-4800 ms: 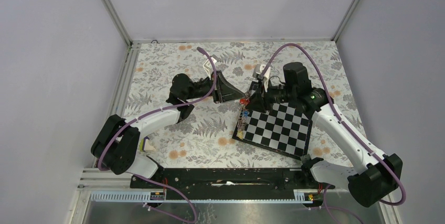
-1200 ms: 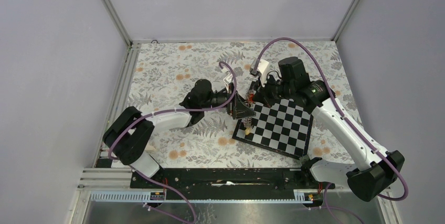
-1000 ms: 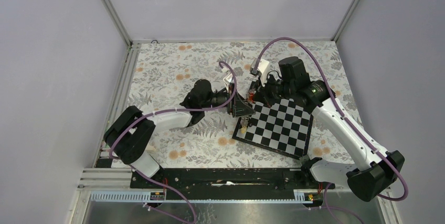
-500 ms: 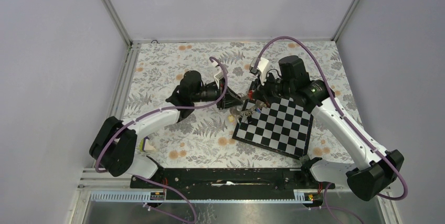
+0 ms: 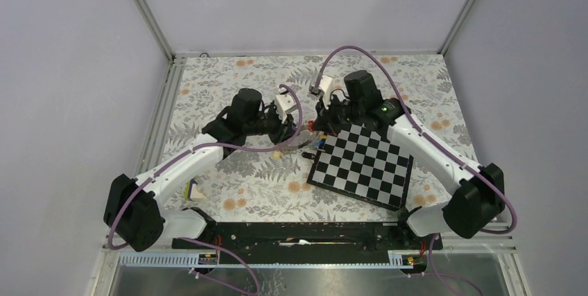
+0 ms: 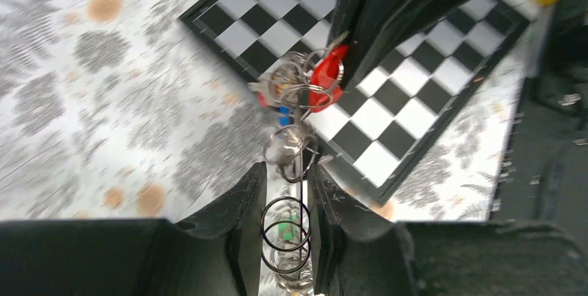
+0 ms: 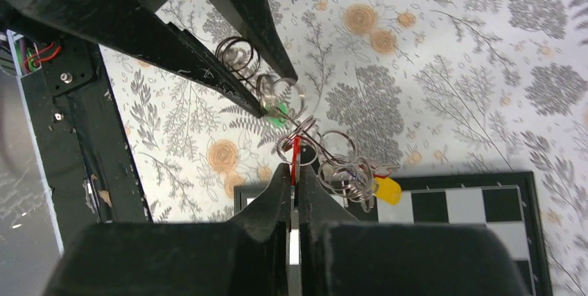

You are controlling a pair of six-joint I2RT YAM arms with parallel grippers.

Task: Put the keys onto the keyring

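While both claws meet just off the 10 o'clock corner of the chessboard (image 5: 364,164), the bunch of keys (image 5: 310,145) is strung between them over the flowered tablecloth (image 5: 229,88).

In the left wrist view the bunch's long axis runs from 6 to 12 o'clock. The dark wire rings (image 6: 284,218) and a green tag (image 6: 282,230) form the 6 o'clock end, and the red key (image 6: 326,77) forms the 12 o'clock end. A silvery ring (image 6: 284,147) and a blue tag (image 6: 283,119) lie between.

The left gripper (image 6: 286,171) is clamped on the dark wire rings, which fill the narrow gap between its fingers.

The right gripper (image 7: 292,166) has its fingers together, pinching the red key edge-on. In the right wrist view the key's long axis points to 12 o'clock, away from the fingertips. A yellow tag (image 7: 386,190) hangs at this claw's 3 o'clock, at the board's edge.

Which loop is the main keyring cannot be told.
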